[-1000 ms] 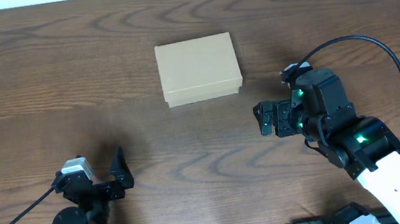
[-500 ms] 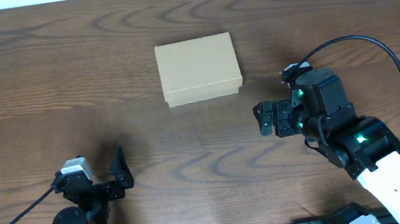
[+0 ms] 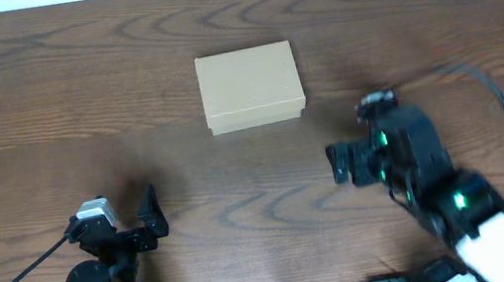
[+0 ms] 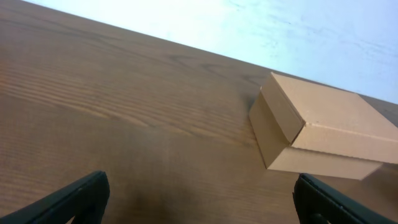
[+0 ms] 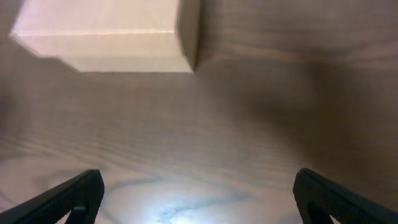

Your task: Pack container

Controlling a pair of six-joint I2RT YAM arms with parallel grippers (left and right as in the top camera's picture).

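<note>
1. I see the container (image 3: 251, 86) lying flat on the table (image 3: 44, 92). It is roughly midway between the left and right edges and closer to the far edge than to the near one.
2. Its flap lid is down. In the left wrist view the lid overhangs the box body a little along the side facing the camera. Nothing rests on the container or touches it.
3. The left gripper (image 3: 150, 216) is low by the near edge, toward the near-left corner and well apart from the container. On its wrist camera the two fingers (image 4: 84, 196) sit at opposite sides of the frame. The jaws are spread wide, with only bare wood between them.
4. The right gripper (image 3: 338, 164) is right of centre, between the container and the near edge. It is near the container's right near corner but clear of it.
5. The right wrist camera shows the same wide spread. One finger (image 5: 71, 196) sits at each lower corner, with table grain between them and nothing gripped. The container sits at the upper left of that view.
6. From overhead the right arm (image 3: 440, 193) is smeared with blur, so I cannot read its fine detail. Green lights show on its body.
</note>
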